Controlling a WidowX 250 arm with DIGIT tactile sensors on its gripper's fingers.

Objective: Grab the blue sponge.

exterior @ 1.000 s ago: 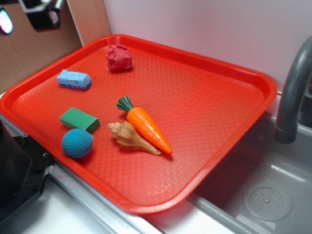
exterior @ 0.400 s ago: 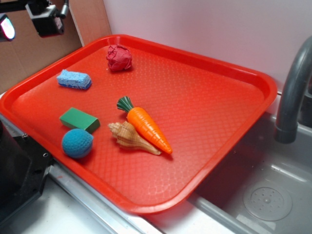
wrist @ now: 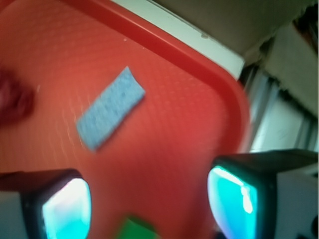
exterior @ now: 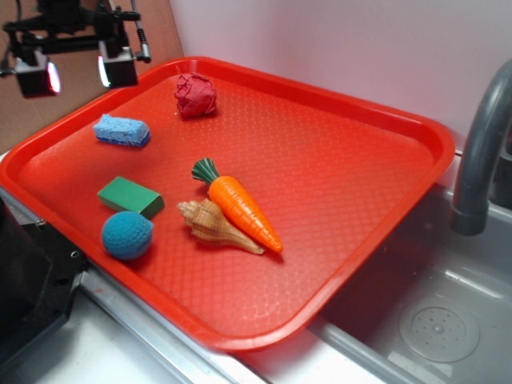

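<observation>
The end effector (exterior: 74, 72) is held wide open and empty, its two fingers well apart, raised above the far left corner of the tray (exterior: 376, 112). Below it and a little toward the tray's middle, the sponge (exterior: 122, 130) lies flat on the red surface, untouched. In the wrist view the sponge (wrist: 110, 108) is seen ahead of the fingers, lying on a slant to the line between them and off to the left, though this view is blurred.

The step in hand is judged to be the approach. For it to be done well, the end effector should be brought directly over the sponge and turned so that the short width is spanned rather than the long axis, then lowered until the fingers pass down both long sides before any closing is begun. The tray rim is near on the outer side and should be cleared. Beyond the sponge, the red ball (exterior: 195, 94) and green block (exterior: 130, 196) are far enough off to be left undisturbed.
</observation>
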